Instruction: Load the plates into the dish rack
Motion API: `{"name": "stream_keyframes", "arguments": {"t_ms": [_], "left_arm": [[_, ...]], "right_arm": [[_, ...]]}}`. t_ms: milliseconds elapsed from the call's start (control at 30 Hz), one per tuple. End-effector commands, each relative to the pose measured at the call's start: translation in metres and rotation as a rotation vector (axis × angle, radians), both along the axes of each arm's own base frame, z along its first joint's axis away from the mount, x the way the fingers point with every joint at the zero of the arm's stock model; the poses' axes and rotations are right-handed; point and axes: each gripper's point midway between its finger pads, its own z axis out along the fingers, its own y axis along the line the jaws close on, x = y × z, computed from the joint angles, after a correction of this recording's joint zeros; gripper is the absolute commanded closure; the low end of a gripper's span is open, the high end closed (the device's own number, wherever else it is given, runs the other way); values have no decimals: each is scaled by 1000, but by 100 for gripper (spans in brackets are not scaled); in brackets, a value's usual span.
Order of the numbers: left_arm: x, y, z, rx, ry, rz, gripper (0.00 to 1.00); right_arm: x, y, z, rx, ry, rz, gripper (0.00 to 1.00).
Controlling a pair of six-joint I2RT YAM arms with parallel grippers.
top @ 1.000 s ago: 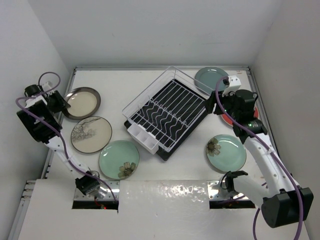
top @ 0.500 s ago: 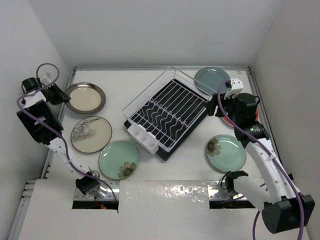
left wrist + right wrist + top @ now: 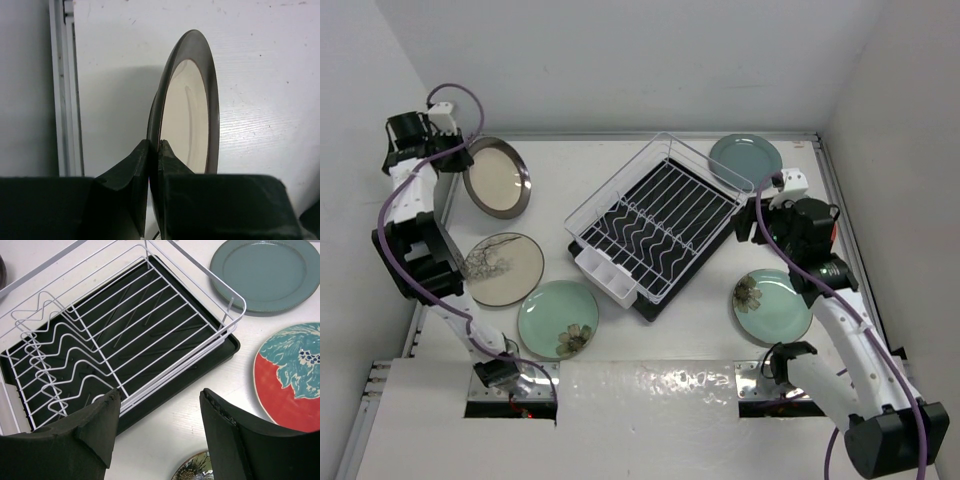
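Observation:
My left gripper [image 3: 460,160] is shut on the rim of the cream plate with a dark brown rim [image 3: 497,178], holding it tilted on edge above the table's far left. In the left wrist view both fingers [image 3: 137,170] pinch the rim of this plate [image 3: 187,115]. The white wire dish rack [image 3: 655,225] on its black tray stands in the middle and holds no plates. My right gripper [image 3: 752,215] is open and empty, beside the rack's right side [image 3: 125,335]. The grey-teal plate [image 3: 265,272], the red plate with teal flowers [image 3: 295,380] and a pale green flowered plate [image 3: 772,305] lie near it.
A second pale green flowered plate [image 3: 558,318] and a cream plate with a branch pattern [image 3: 502,268] lie at the near left. The white cutlery box [image 3: 605,275] sits at the rack's near end. White walls close in the left, far and right sides.
My left gripper has lifted the cream plate off the table, turned it up on edge and swung it farther back. My right gripper has shifted slightly and stays open.

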Motion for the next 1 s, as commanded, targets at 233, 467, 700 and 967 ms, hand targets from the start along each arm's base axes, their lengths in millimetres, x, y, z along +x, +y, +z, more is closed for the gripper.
{"name": "stream_keyframes", "arguments": {"t_ms": [233, 467, 700, 967], "left_arm": [[14, -57, 183, 383, -423, -79, 100], [-21, -134, 275, 457, -603, -218, 100], [-54, -202, 312, 455, -682, -302, 100], [-71, -281, 285, 431, -643, -453, 100]], "right_arm": [[-3, -1, 2, 15, -47, -16, 36], [-6, 1, -7, 17, -31, -1, 36], [-13, 3, -14, 29, -25, 12, 36], [-24, -2, -25, 34, -8, -14, 36]]}}
